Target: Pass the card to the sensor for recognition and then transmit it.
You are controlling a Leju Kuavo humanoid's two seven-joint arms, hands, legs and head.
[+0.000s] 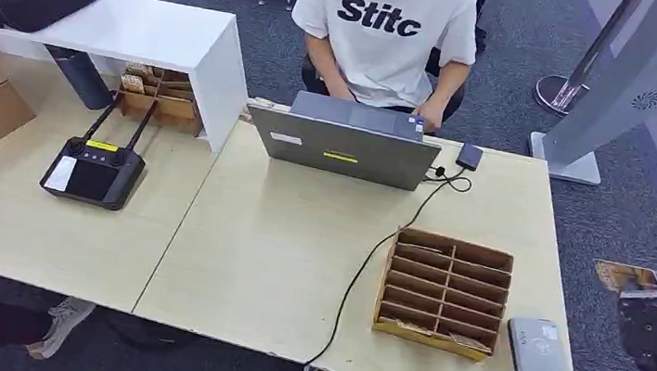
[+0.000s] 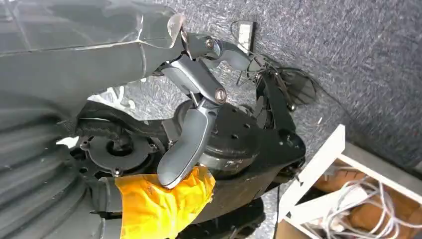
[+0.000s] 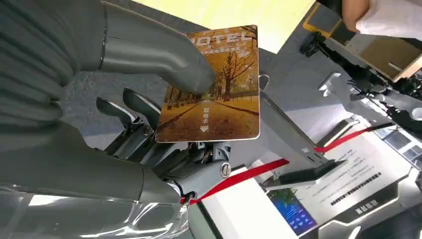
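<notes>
Right hand (image 3: 149, 114) pinching hotel card (image 3: 211, 87), thumb on face, off table edge. Reader (image 1: 540, 355) just inboard of hand; lay card flat on it, keep grip. Left hand (image 2: 199, 99) hanging, fingers apart, holding nothing.

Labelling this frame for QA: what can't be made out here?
- Card, right wrist view: the thumb covers its upper corner, cutting off the first letter of the title; the small print is too fine to read.
- Card, head view: only an edge shows beside the right hand.
- Sensor, head view: its markings are too small.
- Left hand, left wrist view: whether it touches the yellow wrap is unclear.
</notes>
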